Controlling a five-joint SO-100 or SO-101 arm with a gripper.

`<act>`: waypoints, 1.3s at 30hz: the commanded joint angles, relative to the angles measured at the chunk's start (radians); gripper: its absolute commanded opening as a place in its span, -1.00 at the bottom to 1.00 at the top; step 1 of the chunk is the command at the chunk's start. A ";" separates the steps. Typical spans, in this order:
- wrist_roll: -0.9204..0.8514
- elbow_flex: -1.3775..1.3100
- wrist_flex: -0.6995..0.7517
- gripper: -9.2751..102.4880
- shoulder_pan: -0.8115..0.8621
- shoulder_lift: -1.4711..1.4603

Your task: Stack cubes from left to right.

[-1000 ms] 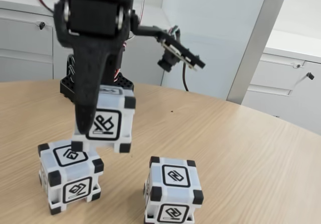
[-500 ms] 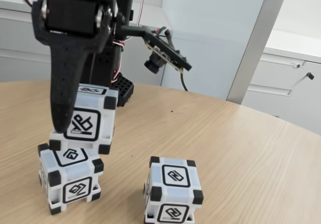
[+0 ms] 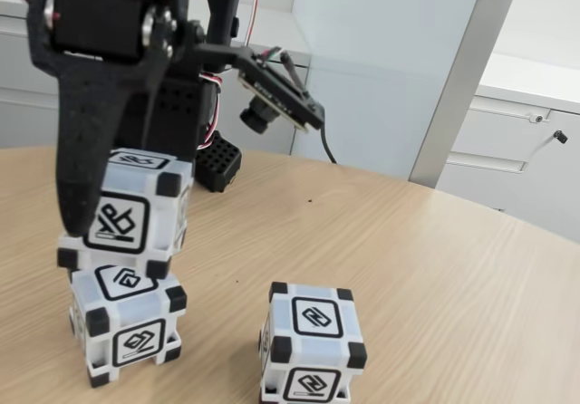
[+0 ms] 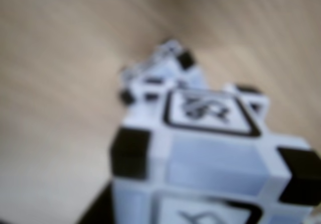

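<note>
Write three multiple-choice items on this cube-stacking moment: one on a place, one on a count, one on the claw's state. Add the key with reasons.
1. In the fixed view, where is the held cube?
A. right above the left cube
B. above the right cube
C. flat on the table, apart from the others

2. How many cubes show in the fixed view?
A. two
B. three
C. four

3. What is the claw doing?
A. open, nothing in it
B. shut on a cube
C. resting on the table

Key: 1 A, it sits over the left cube, slightly offset and tilted; whether they touch is unclear. 2 B, one held, two on the table. 3 B, a black finger lies across the held cube's front face.
</note>
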 commanded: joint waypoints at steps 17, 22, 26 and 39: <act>-0.061 -0.008 -0.012 -0.45 0.011 -0.091; -0.071 -0.008 -0.012 -0.32 0.011 -0.091; -0.098 -0.008 -0.012 -0.29 0.011 -0.089; -0.196 -0.008 0.003 -0.25 -0.006 -0.067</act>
